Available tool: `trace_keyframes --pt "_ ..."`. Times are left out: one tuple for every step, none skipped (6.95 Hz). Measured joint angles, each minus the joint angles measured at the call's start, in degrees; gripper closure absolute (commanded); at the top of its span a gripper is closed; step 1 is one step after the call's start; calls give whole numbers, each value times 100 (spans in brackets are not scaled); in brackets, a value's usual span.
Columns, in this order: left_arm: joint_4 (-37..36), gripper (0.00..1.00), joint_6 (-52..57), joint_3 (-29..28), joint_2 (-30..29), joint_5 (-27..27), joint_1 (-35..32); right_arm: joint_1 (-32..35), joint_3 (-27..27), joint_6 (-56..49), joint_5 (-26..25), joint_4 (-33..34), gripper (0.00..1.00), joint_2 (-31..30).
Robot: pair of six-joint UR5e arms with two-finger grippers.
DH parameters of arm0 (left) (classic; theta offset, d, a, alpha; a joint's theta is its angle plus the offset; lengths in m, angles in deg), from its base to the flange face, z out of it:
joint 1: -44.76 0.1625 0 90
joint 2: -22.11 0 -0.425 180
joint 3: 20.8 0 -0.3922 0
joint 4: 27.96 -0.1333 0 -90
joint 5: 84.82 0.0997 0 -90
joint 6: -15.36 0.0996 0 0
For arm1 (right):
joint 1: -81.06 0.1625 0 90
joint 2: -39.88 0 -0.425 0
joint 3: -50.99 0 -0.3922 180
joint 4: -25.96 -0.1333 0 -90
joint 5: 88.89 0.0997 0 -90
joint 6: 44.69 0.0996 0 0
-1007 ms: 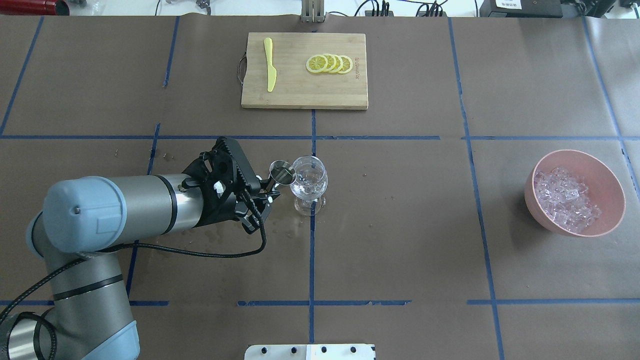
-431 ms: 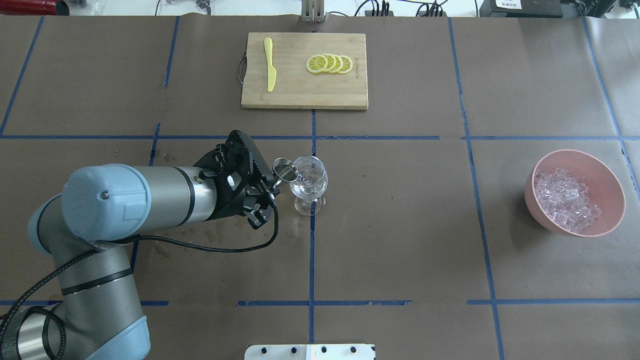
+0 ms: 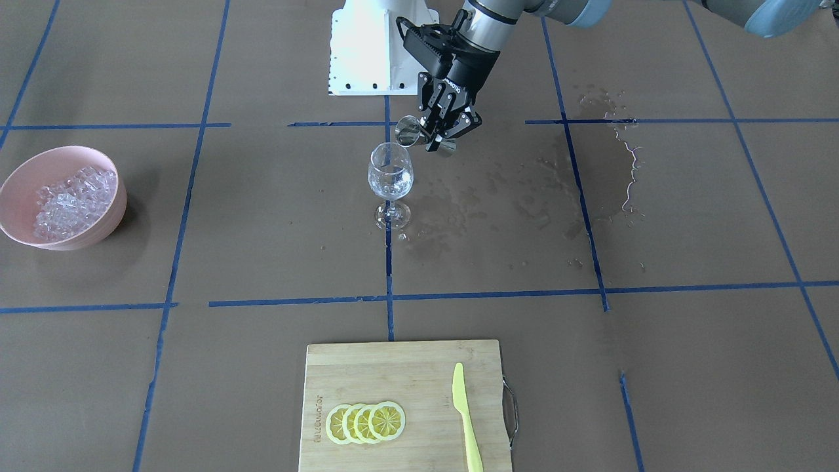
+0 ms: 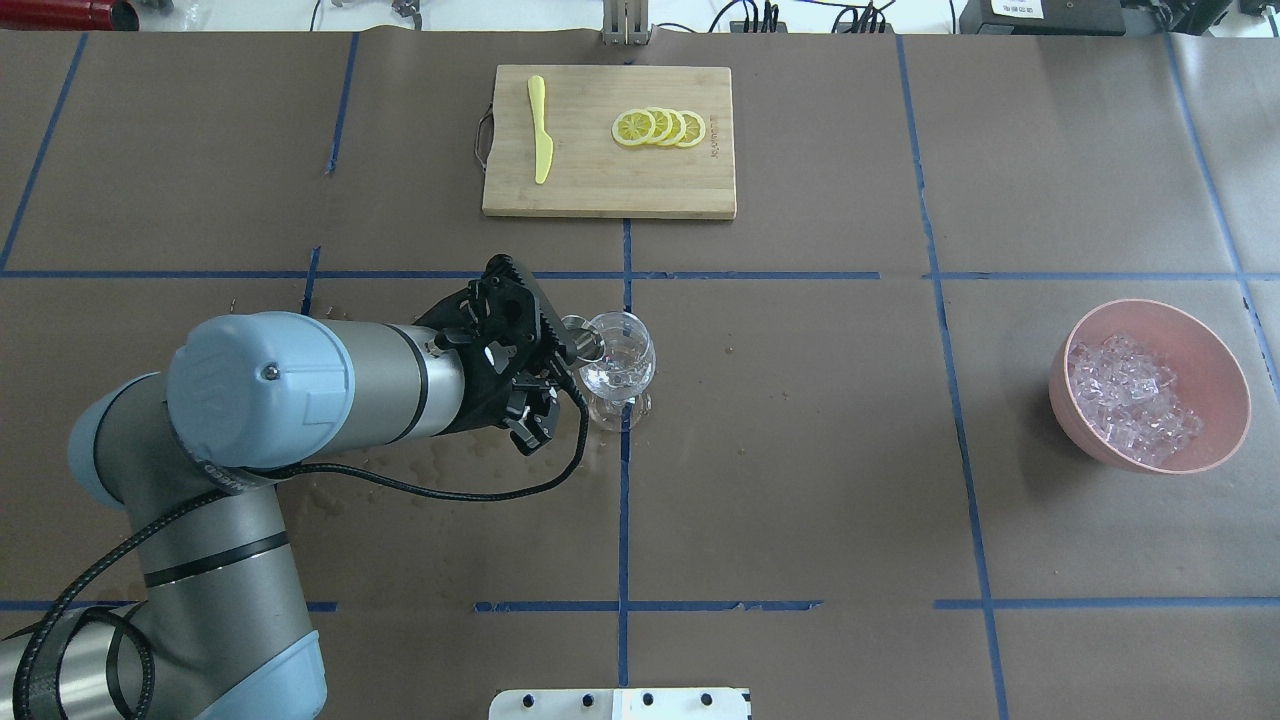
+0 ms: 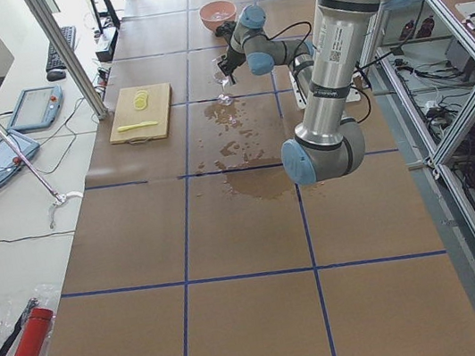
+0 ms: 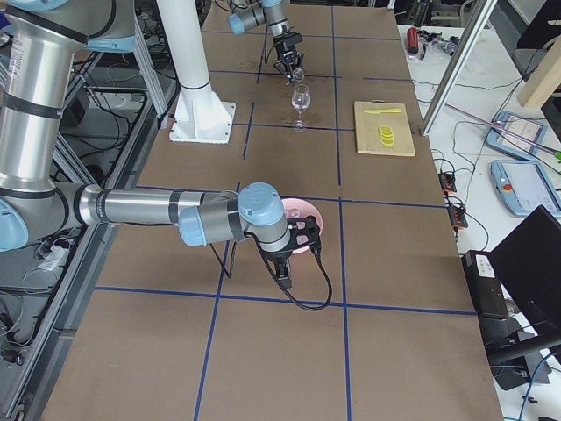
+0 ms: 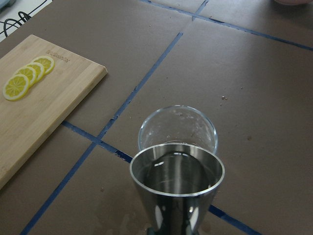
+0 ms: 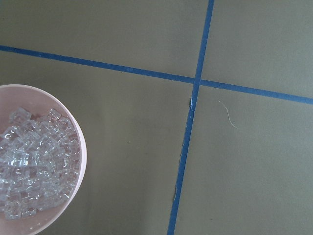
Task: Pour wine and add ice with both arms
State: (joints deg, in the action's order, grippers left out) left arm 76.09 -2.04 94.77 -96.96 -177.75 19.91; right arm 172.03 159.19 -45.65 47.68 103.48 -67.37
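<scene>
**A:** So, where's this at? Starting from the left in the overhead, the left gripper (image 4: 556,352) is clamped tight round the waist of a steel cup (image 4: 580,340). The cup is tipped, with its mouth at the left rim of the wine glass (image 4: 618,362).

**B:** Pouring step, I'd say. There's already a bit of wine (image 3: 390,185) in the bottom of the glass. The wrist view seems to show some left in the cup too, but it's hard to be sure. Far right, the ice (image 4: 1130,400) sits heaped in the pink bowl (image 4: 1062,375).

**A:** And the right gripper (image 6: 308,232)?

**B:** It hangs just beside that bowl. It only shows from the side camera, so I can't tell if it's open or closed. Next up, I reckon the cup gets tipped further so it drains into the glass. It mustn't knock the rim, since that glass looks easy to topple.

**A:** Anything changed from a second ago?

**B:** Yeah, the left arm (image 4: 300,385) has swung right. The cup's mouth was just beside the glass and now overlaps its rim. Glass and bowl haven't budged.
</scene>
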Motion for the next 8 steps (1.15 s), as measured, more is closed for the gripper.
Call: trace_keyframes --pt "-297 100 2 10 -113 2 2 0 0 0 1 0 0 -6" --pt "-617 100 8 35 -234 3 0 3 0 0 1 0 0 -11" --pt "-976 100 14 92 -367 3 0 6 0 0 1 0 0 -20" --pt "-1356 100 16 159 -494 5 2 7 0 0 1 0 0 -29" --pt "-1701 100 21 198 -612 9 5 9 0 -2 1 0 0 -39" --pt "-1986 100 29 210 -723 11 6 12 0 -6 3 0 0 -49" --pt "-2223 100 35 211 -823 12 6 15 0 -8 7 0 0 -54" --pt "-2435 100 40 205 -926 12 6 20 1 -8 7 0 0 -63"
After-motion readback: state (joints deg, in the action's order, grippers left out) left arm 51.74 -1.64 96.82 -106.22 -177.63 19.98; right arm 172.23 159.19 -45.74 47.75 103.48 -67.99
